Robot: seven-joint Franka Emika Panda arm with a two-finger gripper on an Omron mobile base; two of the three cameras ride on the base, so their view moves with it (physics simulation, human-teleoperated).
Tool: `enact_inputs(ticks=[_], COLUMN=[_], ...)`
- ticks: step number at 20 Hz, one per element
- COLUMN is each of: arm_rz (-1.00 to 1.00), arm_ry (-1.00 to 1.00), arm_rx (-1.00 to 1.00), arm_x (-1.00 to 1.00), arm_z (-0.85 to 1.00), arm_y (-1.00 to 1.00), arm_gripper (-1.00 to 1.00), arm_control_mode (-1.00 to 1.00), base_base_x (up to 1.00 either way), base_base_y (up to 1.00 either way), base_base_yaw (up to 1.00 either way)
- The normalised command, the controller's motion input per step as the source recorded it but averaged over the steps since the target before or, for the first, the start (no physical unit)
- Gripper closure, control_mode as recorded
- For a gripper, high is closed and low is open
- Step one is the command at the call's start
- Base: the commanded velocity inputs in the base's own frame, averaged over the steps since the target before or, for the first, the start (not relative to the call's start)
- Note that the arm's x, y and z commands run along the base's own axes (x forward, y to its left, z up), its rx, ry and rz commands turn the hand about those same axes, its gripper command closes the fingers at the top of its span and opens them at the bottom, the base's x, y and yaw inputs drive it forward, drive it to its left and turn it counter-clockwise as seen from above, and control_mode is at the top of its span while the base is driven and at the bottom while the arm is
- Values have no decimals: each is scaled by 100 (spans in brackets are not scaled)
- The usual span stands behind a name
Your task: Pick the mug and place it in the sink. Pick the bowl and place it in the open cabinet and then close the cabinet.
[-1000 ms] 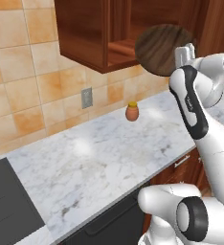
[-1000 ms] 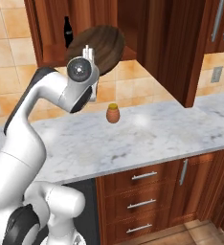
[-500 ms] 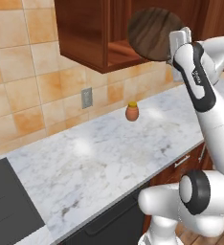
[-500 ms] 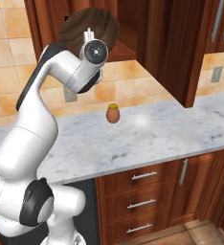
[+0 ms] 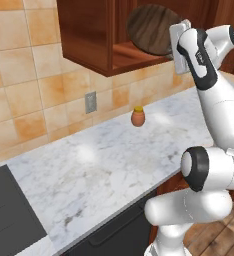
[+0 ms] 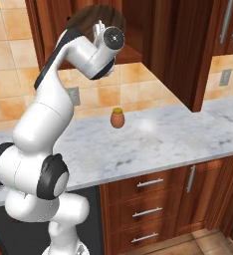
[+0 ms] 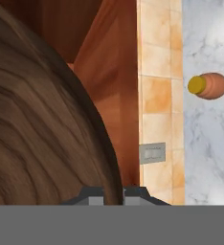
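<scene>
Bowl [image 5: 151,27] (gripped by end effector [image 7: 112,191]) risen into cabinet [image 5: 89,35].

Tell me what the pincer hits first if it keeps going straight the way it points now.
Likely the cabinet: the pincer, shut on the bowl, aims into its open compartment, so the bowl would probably meet the interior first. Depth is unclear.

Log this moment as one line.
gripper: shut on bowl | bowl: tilted, at open cabinet | jar: on counter

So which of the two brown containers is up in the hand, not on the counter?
The wide wood-grain bowl, held at the open cabinet; the small yellow-lidded jar stands on the counter.
</scene>
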Motion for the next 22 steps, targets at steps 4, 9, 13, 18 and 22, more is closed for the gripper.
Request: enact_inputs(ticks=[4,9,13,18,22], arm_rz=[-4,-5,-6,-5,-5], arm_ry=[0,0,0,0,0], arm_rx=[-4,0,0,1,3], arm_x=[33,12,0,13,31], arm_z=[-10,-13,-23,-21,-15], arm_y=[9,4,3,28,41], arm_gripper=[100,100,100,100,100], arm_control_mode=[-100,-100,-100,-100,-100], base_base_x=[0,0,0,0,0], base_base_y=[0,0,0,0,0], base_base_yaw=[0,0,0,0,0])
